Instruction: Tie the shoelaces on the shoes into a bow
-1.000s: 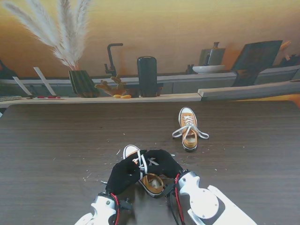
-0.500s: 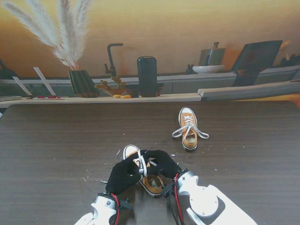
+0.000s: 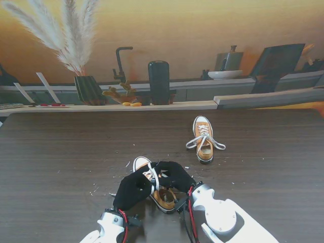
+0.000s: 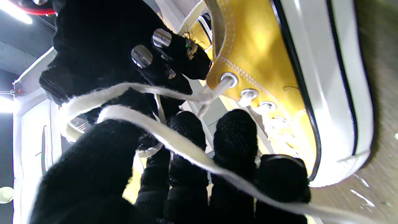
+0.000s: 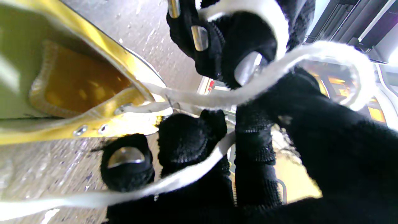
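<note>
An orange canvas shoe (image 3: 163,200) lies close to me on the dark table (image 3: 61,162), its toe pointing away. Both black-gloved hands meet over its eyelets. My left hand (image 3: 133,189) and right hand (image 3: 175,175) each have fingers closed on a white shoelace (image 3: 153,177) that rises between them. In the left wrist view the shoelace (image 4: 174,141) runs across my fingers beside the shoe (image 4: 258,46). In the right wrist view a strand of the shoelace (image 5: 248,90) loops around my thumb, next to the shoe's opening (image 5: 77,81). A second orange shoe (image 3: 204,140) lies farther off to the right, its laces tied in a bow.
Small white specks (image 3: 126,164) dot the table near the close shoe. Beyond the table's far edge a ledge carries a striped vase of pampas grass (image 3: 89,89), a black cylinder (image 3: 159,82) and small figures (image 3: 121,94).
Both hands stay over the near shoe. The lace strand between them has shifted slightly and the right forearm has edged a little nearer to me.
</note>
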